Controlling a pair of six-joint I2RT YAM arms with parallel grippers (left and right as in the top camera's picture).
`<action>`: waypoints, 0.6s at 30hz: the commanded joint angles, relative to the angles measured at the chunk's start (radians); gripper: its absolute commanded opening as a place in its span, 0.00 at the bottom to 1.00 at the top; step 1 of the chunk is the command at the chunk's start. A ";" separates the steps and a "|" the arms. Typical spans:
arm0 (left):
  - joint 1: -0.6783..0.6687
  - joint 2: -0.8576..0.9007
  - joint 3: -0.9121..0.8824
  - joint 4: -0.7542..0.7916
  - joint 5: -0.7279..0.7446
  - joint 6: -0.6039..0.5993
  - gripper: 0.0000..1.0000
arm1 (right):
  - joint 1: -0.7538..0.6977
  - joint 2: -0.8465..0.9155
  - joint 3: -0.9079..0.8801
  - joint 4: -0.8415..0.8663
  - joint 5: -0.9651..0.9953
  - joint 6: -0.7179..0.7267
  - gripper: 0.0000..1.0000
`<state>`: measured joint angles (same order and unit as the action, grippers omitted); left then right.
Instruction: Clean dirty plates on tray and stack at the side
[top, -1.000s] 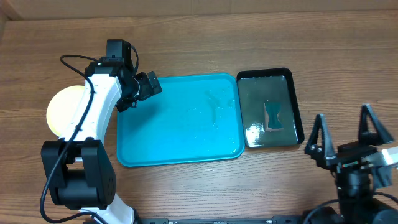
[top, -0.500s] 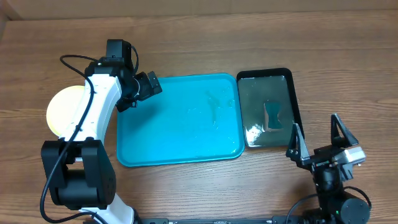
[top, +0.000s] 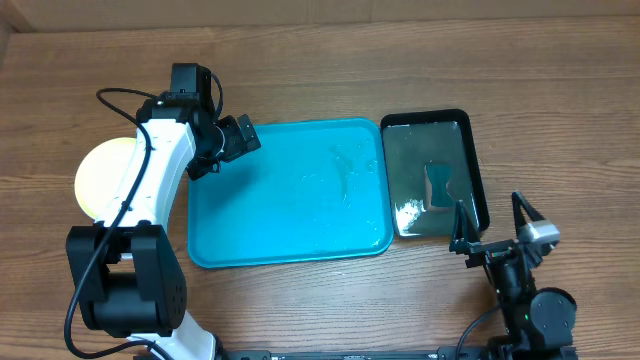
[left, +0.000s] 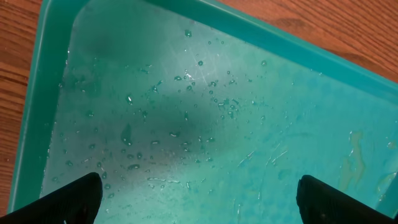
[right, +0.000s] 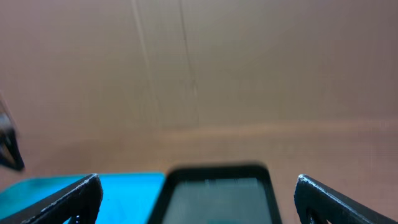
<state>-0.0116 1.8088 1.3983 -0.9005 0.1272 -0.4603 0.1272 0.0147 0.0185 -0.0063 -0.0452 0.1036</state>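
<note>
Blue tray (top: 290, 195) sat mid-table, its surface wet with droplets (left: 186, 118). Yellow plate (top: 100, 180) lay on the table (top: 330, 80) just left of the tray, partly hidden by the left arm; couldn't tell what was under it. Left gripper (top: 232, 140) hung over the tray's far-left corner, jaws spread wide, holding nothing. Black tray (top: 410, 160) lay against the tray's right edge. Right gripper (top: 490, 220) was past the tray's near-right corner, jaws wide, holding nothing.

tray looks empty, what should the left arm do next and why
Probably lift the left gripper clear and draw it back to rest. It hangs open and empty over a corner of the tray, which holds only water drops, and a pale yellow plate already sits beside it.
</note>
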 joint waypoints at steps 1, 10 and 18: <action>0.000 0.003 -0.003 0.000 -0.004 0.019 1.00 | -0.004 -0.012 -0.011 -0.074 0.002 -0.003 1.00; 0.000 0.003 -0.003 0.000 -0.004 0.019 1.00 | -0.005 -0.012 -0.011 -0.068 0.002 -0.129 1.00; 0.000 0.003 -0.003 0.000 -0.004 0.019 1.00 | -0.005 -0.012 -0.011 -0.073 0.002 -0.216 1.00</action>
<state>-0.0116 1.8088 1.3983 -0.9012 0.1272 -0.4603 0.1257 0.0147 0.0185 -0.0818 -0.0456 -0.0715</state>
